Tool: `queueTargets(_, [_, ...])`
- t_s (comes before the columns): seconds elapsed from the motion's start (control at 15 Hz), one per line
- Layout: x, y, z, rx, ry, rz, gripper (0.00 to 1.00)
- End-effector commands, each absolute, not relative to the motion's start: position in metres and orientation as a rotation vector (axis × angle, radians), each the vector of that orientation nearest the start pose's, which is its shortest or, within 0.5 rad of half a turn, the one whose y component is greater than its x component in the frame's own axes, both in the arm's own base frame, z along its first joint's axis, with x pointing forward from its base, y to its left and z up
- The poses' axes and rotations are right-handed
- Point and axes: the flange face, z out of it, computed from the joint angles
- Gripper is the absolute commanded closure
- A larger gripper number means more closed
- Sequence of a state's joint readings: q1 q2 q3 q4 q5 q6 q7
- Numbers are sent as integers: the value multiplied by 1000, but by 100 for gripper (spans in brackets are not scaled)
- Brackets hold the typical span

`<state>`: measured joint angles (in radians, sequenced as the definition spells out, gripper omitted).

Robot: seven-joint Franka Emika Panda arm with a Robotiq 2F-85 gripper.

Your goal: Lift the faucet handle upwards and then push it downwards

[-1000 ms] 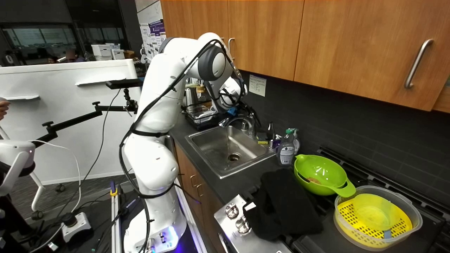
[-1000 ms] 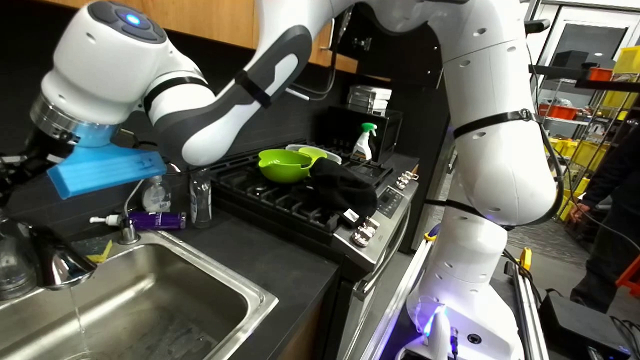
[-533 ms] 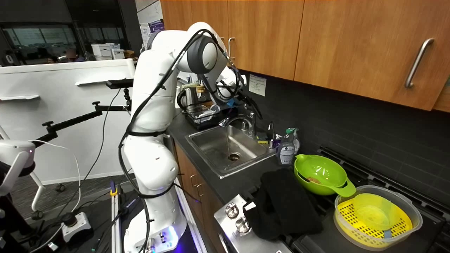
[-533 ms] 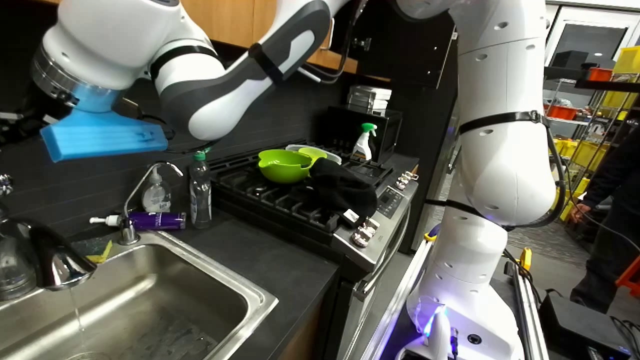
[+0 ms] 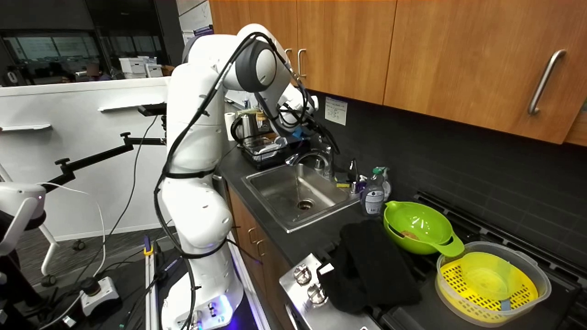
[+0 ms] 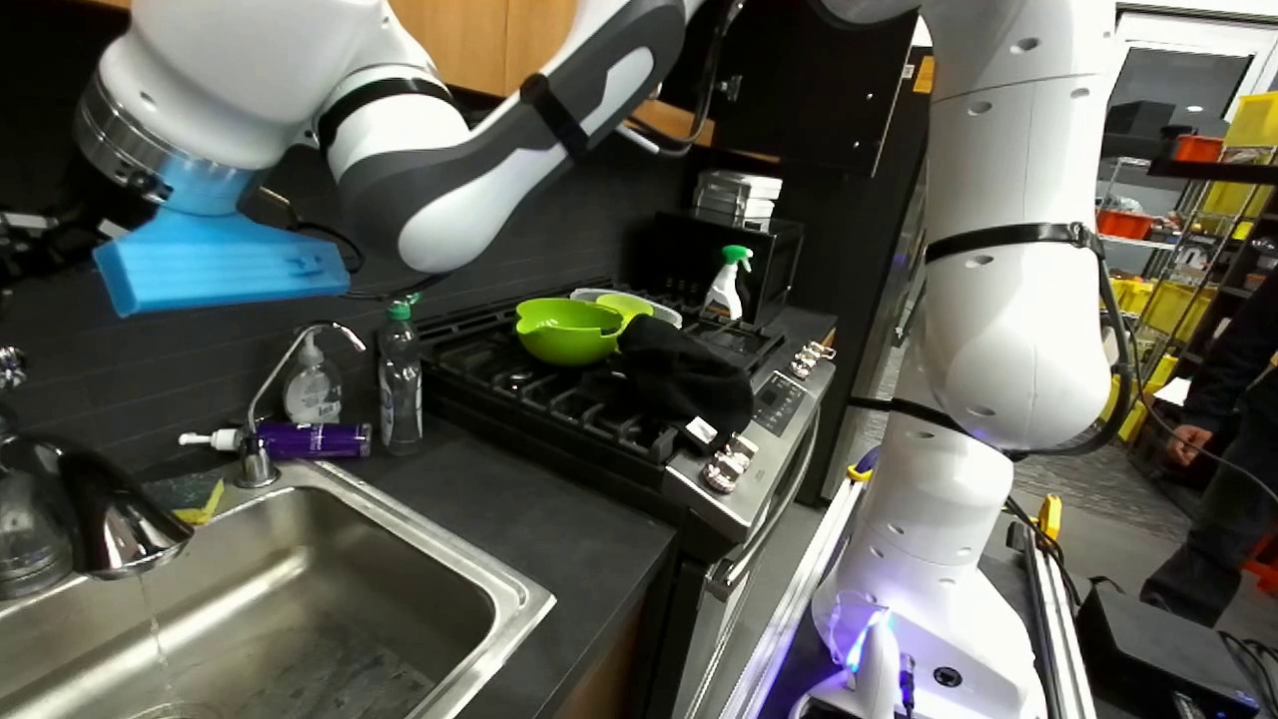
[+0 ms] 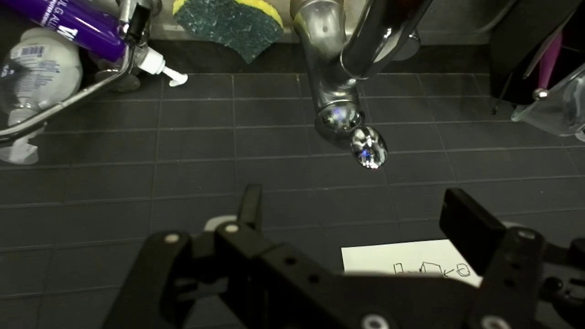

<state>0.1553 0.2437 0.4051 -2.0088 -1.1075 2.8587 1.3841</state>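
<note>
One faucet handle [image 7: 369, 147] is on the end of one faucet [image 7: 325, 64], apart from the pincer [image 7: 358, 208], whose two fingers [image 7: 251, 205] are spread wide. By one corner of the sink [image 6: 439, 546] are three bottles: one purple bottle [image 7: 93, 34] with a white "W" and perhaps "G.AL", one pump bottle [image 6: 313, 389], one green-capped bottle [image 6: 401, 384]. One hand-drawn paper [image 7: 370, 260] is on the tiled wall [image 7: 196, 176]. The tabletop [image 6: 499, 499] is dark, the cabinets [image 5: 348, 50] wooden.

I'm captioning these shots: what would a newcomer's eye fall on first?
Probably the white Panda arm, stretched toward the sink in both exterior views. Next, the lime-green spouted bowl on the gas range. In the wrist view, the chrome faucet handle shines beyond the open pincer.
</note>
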Motion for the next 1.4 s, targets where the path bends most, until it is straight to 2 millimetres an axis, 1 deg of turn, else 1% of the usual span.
queueTargets(0.0, [494,354,407,-2753,-130,-1114,0])
queueTargets(0.2, [486,344,406,-2771,-88,-1090,0])
queueTargets(0.6, [465,319,399,-2816,64,-1019,0])
queueTargets(0.87, [464,296,402,-2819,243,-955,0])
queueTargets(1.07, [462,284,413,-2767,339,-953,0])
queueTargets(1.2, [459,280,417,-2745,363,-947,0])
queueTargets(1.27, [469,289,409,-2771,328,-938,0])
queueTargets(1.33, [467,287,411,-2765,339,-938,0])
